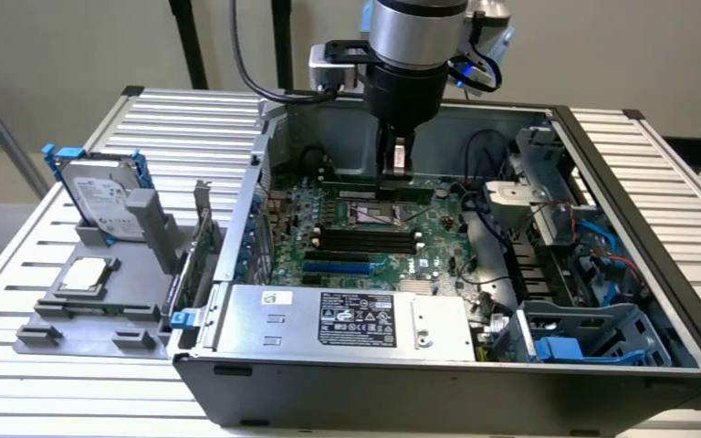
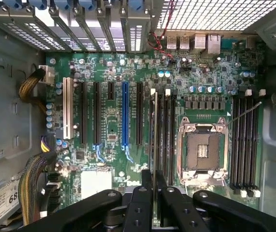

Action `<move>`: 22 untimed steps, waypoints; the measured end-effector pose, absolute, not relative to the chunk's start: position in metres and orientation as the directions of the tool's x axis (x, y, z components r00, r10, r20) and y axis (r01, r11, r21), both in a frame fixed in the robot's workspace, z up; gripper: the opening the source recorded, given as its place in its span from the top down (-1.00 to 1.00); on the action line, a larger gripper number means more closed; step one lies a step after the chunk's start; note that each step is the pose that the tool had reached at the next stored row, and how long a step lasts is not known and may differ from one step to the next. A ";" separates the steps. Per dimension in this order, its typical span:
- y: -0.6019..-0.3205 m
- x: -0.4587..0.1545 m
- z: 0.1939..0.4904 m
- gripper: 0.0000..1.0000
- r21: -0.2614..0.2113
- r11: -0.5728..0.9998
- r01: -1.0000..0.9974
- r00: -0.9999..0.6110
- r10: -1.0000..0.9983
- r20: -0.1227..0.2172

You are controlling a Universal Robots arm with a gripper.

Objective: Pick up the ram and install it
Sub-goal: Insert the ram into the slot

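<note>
Green ram [image 2: 155,145] stick pinched edge-on btwn the black fingers [image 2: 139,205], standing upright over the motherboard [image 2: 109,130] inside the open PC case [image 1: 643,265]. Ram sits at the mem slots [image 2: 166,140] just beside the CPU socket [image 2: 201,150]. Arm [image 1: 414,55] comes straight down from above.

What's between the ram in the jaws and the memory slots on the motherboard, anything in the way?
Nothing visible. The gripper holds the ram edge-on, directly over the memory slots beside the empty CPU socket. The slots below look bare, with no cable or card crossing them. In the exterior view the ram sits low over the motherboard.
</note>
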State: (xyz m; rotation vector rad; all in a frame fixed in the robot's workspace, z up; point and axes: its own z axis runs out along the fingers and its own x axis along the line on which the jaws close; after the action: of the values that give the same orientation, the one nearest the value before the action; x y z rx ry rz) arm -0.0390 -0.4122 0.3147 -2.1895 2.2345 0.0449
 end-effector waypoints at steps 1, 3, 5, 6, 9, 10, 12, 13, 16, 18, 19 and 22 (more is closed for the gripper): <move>-0.412 -0.039 0.313 0.73 0.012 0.020 -1.000 -0.020 -0.999 -0.029; -0.412 -0.038 0.309 0.73 0.011 0.020 -1.000 -0.021 -0.999 -0.029; -0.412 -0.038 0.306 0.73 0.011 0.020 -1.000 -0.021 -0.999 -0.029; -0.412 -0.038 0.304 0.73 0.011 0.020 -1.000 -0.021 -0.999 -0.029; -0.413 -0.038 0.298 0.73 0.011 0.020 -1.000 -0.021 -0.999 -0.029; -0.413 -0.038 0.296 0.73 0.011 0.020 -1.000 -0.021 -0.999 -0.029; -0.413 -0.038 0.293 0.73 0.011 0.020 -1.000 -0.021 -0.999 -0.029; -0.413 -0.038 0.291 0.73 0.011 0.020 -1.000 -0.021 -0.999 -0.029; -0.413 -0.038 0.286 0.73 0.011 0.020 -1.000 -0.020 -0.999 -0.029; -0.413 -0.038 0.282 0.73 0.011 0.020 -1.000 -0.020 -0.999 -0.029; -0.413 -0.038 0.280 0.73 0.011 0.020 -1.000 -0.020 -0.999 -0.029; -0.413 -0.038 0.275 0.73 0.011 0.020 -1.000 -0.020 -0.999 -0.029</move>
State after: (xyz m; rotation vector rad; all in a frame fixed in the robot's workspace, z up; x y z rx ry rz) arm -0.0376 -0.4127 0.2746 -2.1896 2.2345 0.0448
